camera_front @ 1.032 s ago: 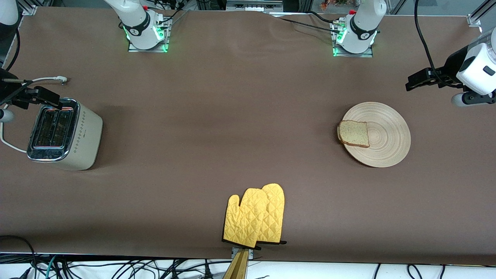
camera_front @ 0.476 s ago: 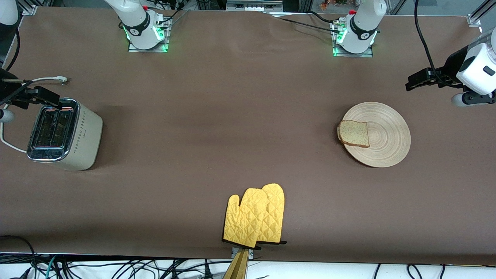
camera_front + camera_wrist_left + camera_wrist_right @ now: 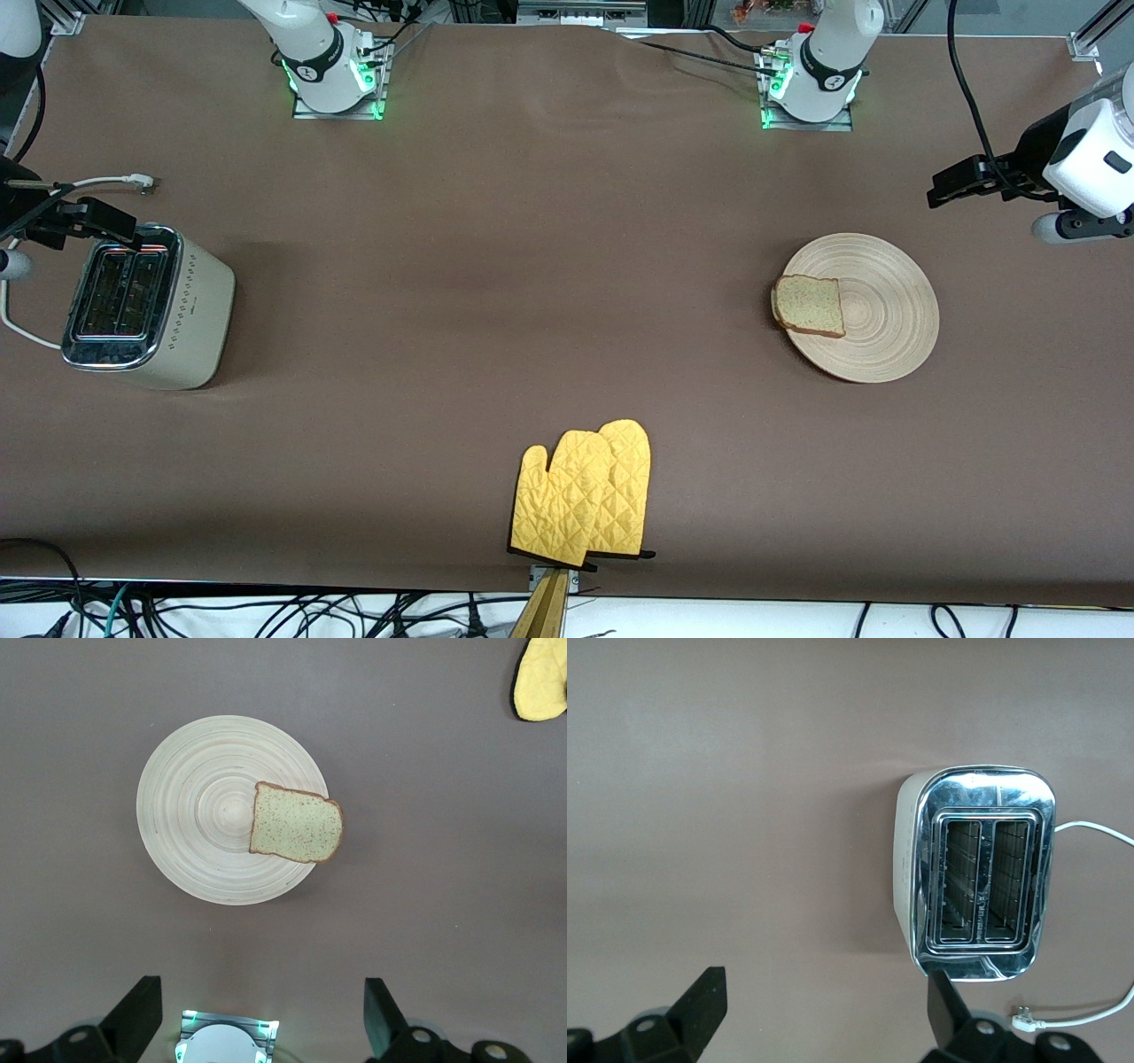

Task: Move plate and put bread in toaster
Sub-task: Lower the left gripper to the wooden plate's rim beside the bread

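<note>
The round beige plate lies on the brown table toward the left arm's end. It also shows in the left wrist view. The bread lies flat on the plate's side toward the right arm's end and overhangs the rim a little. The cream toaster with empty chrome slots stands at the right arm's end. My left gripper hangs high in the air beside the plate, open and empty. My right gripper hangs high beside the toaster, open and empty.
A pair of yellow oven mitts lies near the table's front edge, midway along it; one tip shows in the left wrist view. The toaster's white cord runs off from it, and its plug lies on the table.
</note>
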